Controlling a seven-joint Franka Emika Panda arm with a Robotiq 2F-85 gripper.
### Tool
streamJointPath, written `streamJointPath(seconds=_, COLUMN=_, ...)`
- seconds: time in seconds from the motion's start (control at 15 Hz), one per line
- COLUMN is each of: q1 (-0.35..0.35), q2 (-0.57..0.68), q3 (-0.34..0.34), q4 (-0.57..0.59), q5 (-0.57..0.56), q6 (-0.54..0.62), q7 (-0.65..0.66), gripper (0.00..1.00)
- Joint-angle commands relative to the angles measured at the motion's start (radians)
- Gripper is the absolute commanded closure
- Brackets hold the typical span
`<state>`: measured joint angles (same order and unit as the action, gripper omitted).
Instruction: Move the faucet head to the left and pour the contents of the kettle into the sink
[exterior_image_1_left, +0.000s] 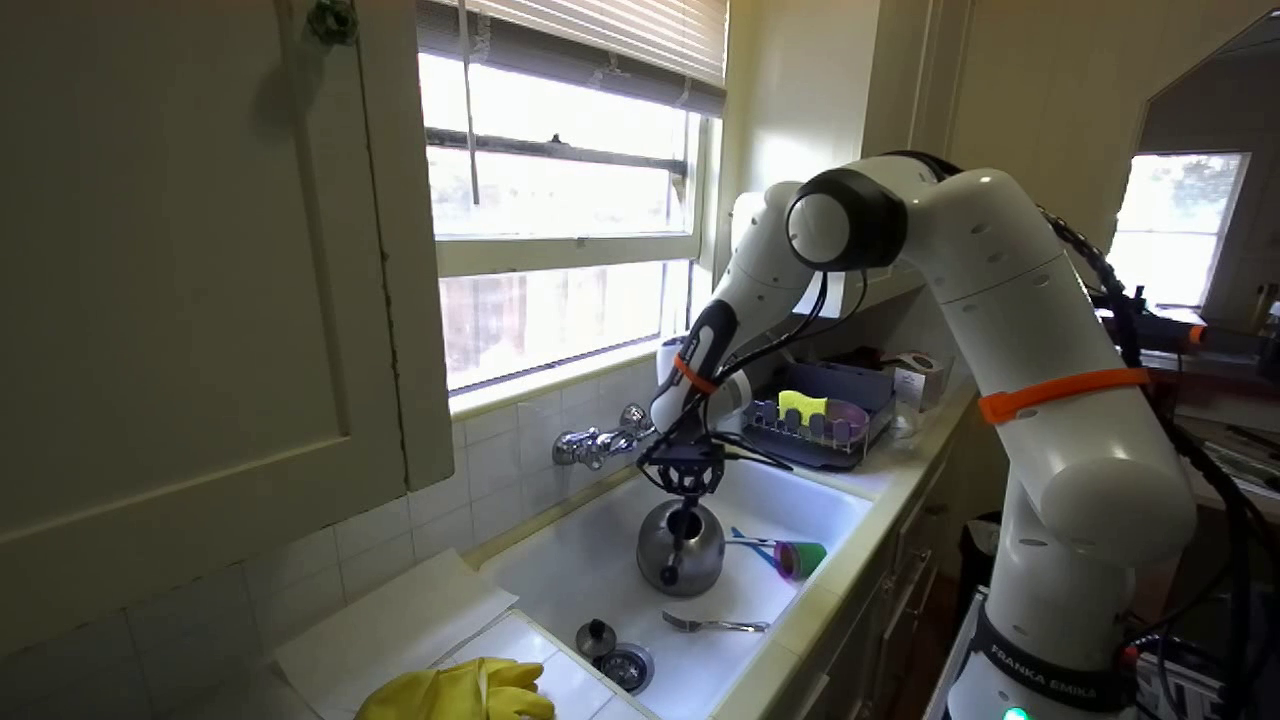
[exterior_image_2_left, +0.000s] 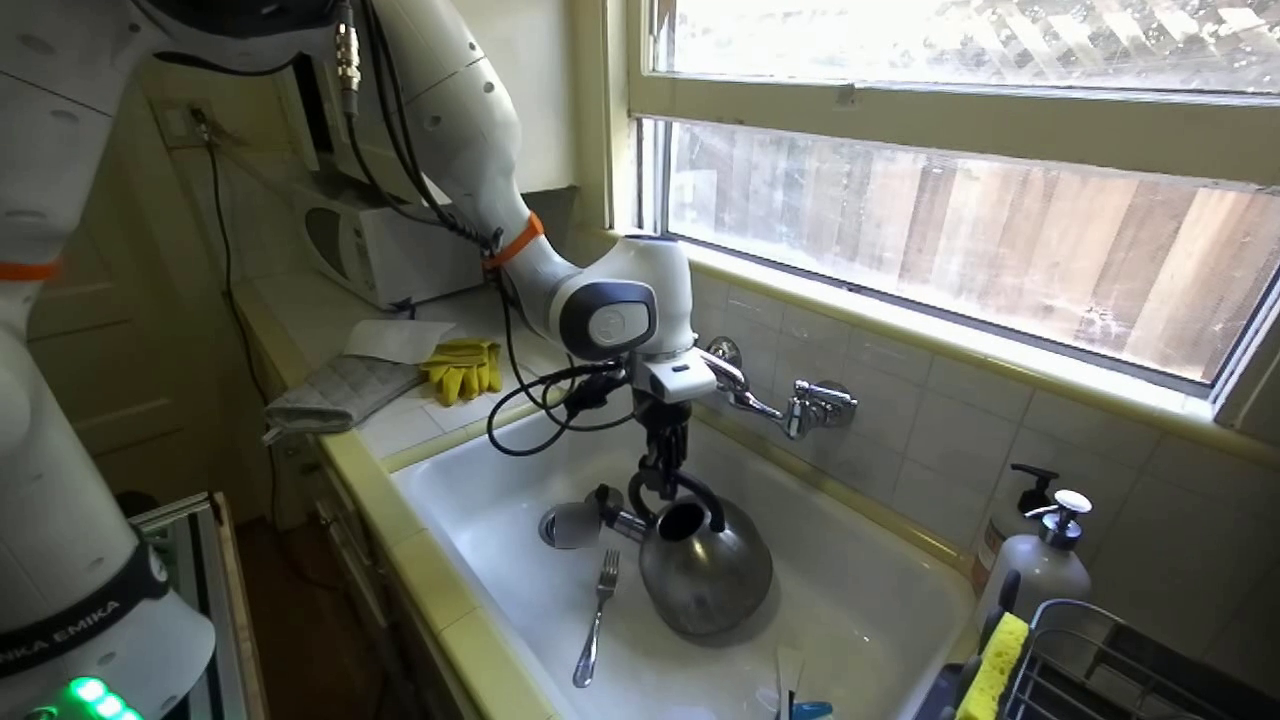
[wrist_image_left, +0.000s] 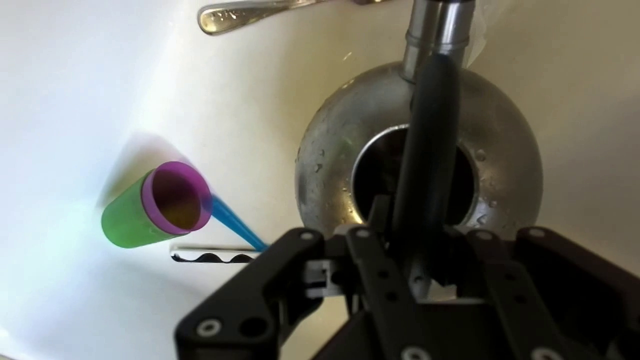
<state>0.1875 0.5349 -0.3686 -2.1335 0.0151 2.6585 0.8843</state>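
So, in the wrist view we've got the gripper (wrist_image_left: 415, 222) with its jaws clamped round the dark handle (wrist_image_left: 429, 145) of the kettle (exterior_image_2_left: 708, 585), which is down inside the white sink (exterior_image_2_left: 860, 620), though we can't tell if its base touches the bottom. Near it in the sink we spot a fork (exterior_image_2_left: 597, 620) and a green-and-purple cup (wrist_image_left: 134, 217) lying on its side, and up on the tiled wall (exterior_image_1_left: 490, 485) there's the chrome faucet head (exterior_image_1_left: 592, 447), partly hidden behind the robot arm (exterior_image_1_left: 1015, 300).

gripper (exterior_image_2_left: 661, 484) on handle (exterior_image_2_left: 708, 495) of grey kettle (exterior_image_2_left: 705, 580) in white sink (exterior_image_2_left: 860, 610), fork (exterior_image_2_left: 597, 620) nearby
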Motion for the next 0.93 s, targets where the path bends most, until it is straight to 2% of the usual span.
streamJointPath(seconds=0.0, q1=-0.025, q2=-0.022, q3=0.023, q4=0.001, q5=-0.021, q6=-0.054, q7=0.026, gripper=0.98)
streamJointPath(seconds=0.87, q1=-0.13, q2=0.04, q3=0.059, q4=0.089, q5=0.005, q6=-0.123, q7=0.037, gripper=0.98)
